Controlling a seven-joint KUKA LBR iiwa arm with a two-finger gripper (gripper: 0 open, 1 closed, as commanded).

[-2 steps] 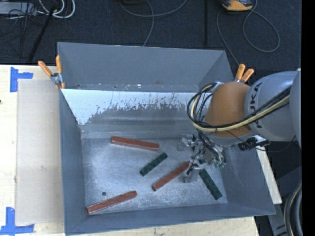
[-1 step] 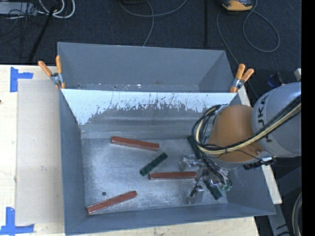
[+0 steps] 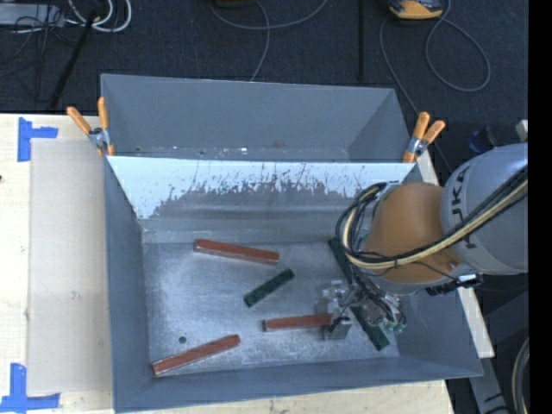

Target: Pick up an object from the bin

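Note:
My gripper (image 3: 337, 316) is low in the right part of the bin, just above the floor. It stands at the right end of a short red-brown stick (image 3: 293, 323) that lies flat and points left; that end runs in under the gripper's metal parts. A dark green stick (image 3: 268, 287) lies tilted a little to the upper left of the gripper, apart from it. The end of another dark green bar (image 3: 378, 336) pokes out at the gripper's lower right, the other end shows above the gripper, and only the middle is hidden.
A longer red-brown stick (image 3: 235, 251) lies near the middle back of the floor. Another red-brown stick (image 3: 196, 354) rests by the front left wall. The arm with its orange cover and cables hangs over the bin's right side.

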